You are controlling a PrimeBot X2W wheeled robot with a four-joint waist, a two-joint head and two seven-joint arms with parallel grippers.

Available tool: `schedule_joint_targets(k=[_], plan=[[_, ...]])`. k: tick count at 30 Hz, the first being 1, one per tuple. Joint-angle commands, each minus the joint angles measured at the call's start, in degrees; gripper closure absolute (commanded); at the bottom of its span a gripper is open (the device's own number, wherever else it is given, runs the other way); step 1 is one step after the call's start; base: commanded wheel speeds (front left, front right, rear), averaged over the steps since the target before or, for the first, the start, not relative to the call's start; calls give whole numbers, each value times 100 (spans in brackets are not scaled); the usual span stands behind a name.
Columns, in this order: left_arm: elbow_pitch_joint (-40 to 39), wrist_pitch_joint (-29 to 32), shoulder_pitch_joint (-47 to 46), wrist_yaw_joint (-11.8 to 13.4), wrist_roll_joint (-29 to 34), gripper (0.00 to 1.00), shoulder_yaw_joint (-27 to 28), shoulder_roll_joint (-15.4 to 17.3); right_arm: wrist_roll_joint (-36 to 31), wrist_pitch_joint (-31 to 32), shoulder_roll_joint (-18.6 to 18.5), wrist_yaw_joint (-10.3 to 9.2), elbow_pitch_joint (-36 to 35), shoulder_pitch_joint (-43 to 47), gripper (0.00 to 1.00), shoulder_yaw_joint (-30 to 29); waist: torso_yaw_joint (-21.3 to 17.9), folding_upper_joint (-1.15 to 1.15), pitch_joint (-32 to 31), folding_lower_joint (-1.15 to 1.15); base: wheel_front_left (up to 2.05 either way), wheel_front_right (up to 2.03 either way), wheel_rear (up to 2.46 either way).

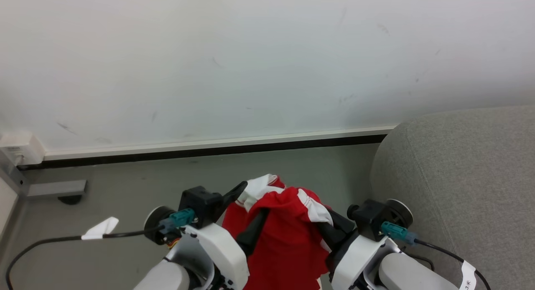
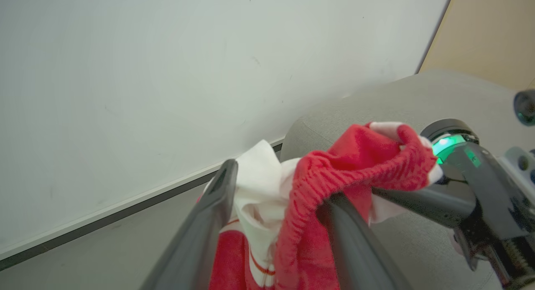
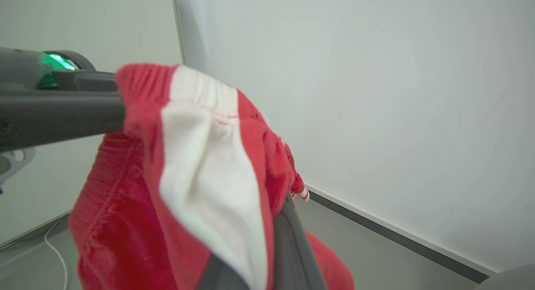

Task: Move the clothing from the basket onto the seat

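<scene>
A red garment with white stripes, the clothing (image 1: pixel 288 235), hangs bunched between my two grippers above the floor. My left gripper (image 1: pixel 253 202) is opening at its white-and-red edge, and cloth fills the gap between the fingers (image 2: pixel 217 198). My right gripper (image 1: pixel 330 225) is shut on the garment's other side. The striped waistband (image 3: pixel 200 156) drapes over this gripper and hides one finger. The seat (image 1: pixel 459 177), a light-grey couch cushion, lies just right of the right gripper. The basket is out of view.
A white wall with a pale and black baseboard (image 1: pixel 209 148) runs across ahead. A grey floor box (image 1: pixel 54 189) and a wall fitting (image 1: pixel 16 150) sit at the left. A black cable with a white tag (image 1: pixel 100 228) trails off the left arm.
</scene>
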Motion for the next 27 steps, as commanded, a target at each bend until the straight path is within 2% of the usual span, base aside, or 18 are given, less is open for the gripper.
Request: schedule_joint_targets(k=[1,18,27], plan=[[15,-40,89,39,-18,0,7,29,-2,1,-30,-12,-61,46,100,-52,2,0,2,0,0,0,0],[127,-249,344,52,-64,0,-108,39,-200,1,-262,-12,-269,66,100,-691,-66,0,25,0,0,0,0],[147,-316,388,36,-75,0,-206,16,-350,2,-427,-12,-403,69,100,-1074,-457,0,65,0,0,0,0]])
